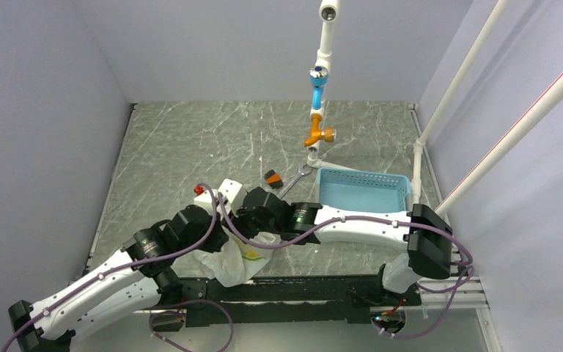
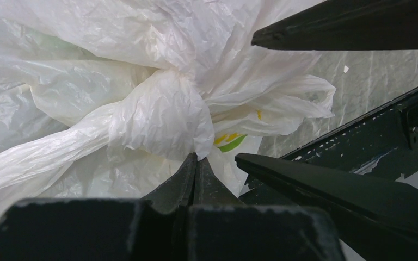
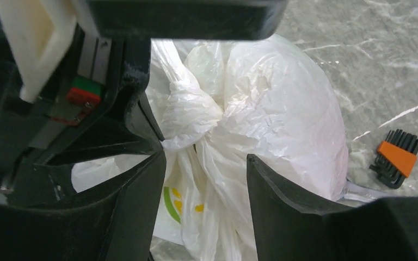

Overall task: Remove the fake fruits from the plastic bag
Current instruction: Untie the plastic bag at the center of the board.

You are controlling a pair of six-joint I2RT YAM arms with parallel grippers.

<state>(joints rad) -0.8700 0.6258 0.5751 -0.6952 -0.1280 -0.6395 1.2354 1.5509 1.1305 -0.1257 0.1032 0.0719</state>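
Note:
The plastic bag (image 1: 238, 262), white and crinkly with lemon-slice prints, lies at the table's near edge, its handles tied in a knot (image 2: 163, 111). The fake fruits are hidden inside it. My left gripper (image 2: 196, 157) is shut, its tips pinching the plastic at the knot; in the top view it (image 1: 223, 238) is at the bag's left. My right gripper (image 3: 204, 163) is open, its fingers (image 3: 283, 206) standing either side of the bunched plastic just below the knot (image 3: 190, 117). In the top view it (image 1: 258, 229) reaches in from the right.
A light blue slotted basket (image 1: 363, 189) stands at the right. A silver wrench (image 1: 293, 182) and an orange-black hex key set (image 3: 397, 157) lie behind the bag. A white piece with a red part (image 1: 216, 192) sits on my left gripper. A black rail (image 1: 300, 290) runs along the front edge.

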